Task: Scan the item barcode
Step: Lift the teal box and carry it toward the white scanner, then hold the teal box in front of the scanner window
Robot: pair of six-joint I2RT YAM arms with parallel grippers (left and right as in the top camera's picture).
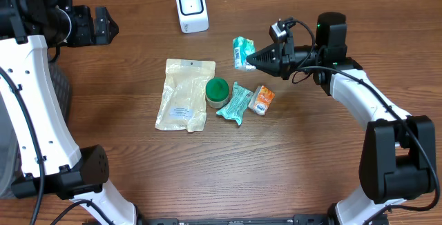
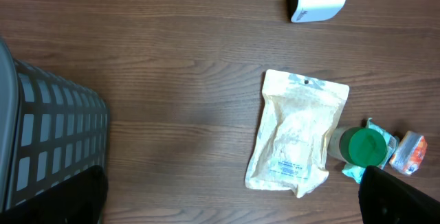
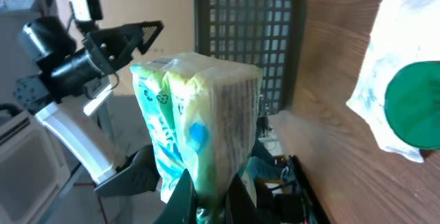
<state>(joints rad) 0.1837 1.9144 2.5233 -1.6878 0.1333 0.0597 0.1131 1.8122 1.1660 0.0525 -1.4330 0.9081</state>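
Jaws of the right gripper (image 1: pixel 253 59) are clamped on a green-and-white plastic-wrapped packet (image 1: pixel 243 51), gripping it at its lower edge. The right wrist view shows the packet upright between the dark fingers (image 3: pixel 180 195). Those of the left gripper (image 1: pixel 109 26) stand wide apart with nothing between them, at the far left of the brown wooden table (image 1: pixel 138 177).

A dark grey mesh basket (image 2: pixel 48 135) sits at the table's left side. Near the middle lies a flat cream plastic pouch with a white label (image 1: pixel 185 94). A white boxy barcode scanner (image 1: pixel 191 8) stands by the far edge, beyond the pouch. The held packet hangs above the table, to the right of the scanner and apart from it.

Just right of the pouch and touching its edge is a round jar with a green lid (image 1: pixel 217 91). A crinkled teal sachet (image 1: pixel 235 104) lies against the jar's right side. A small orange packet (image 1: pixel 262 99) lies just beside the sachet.
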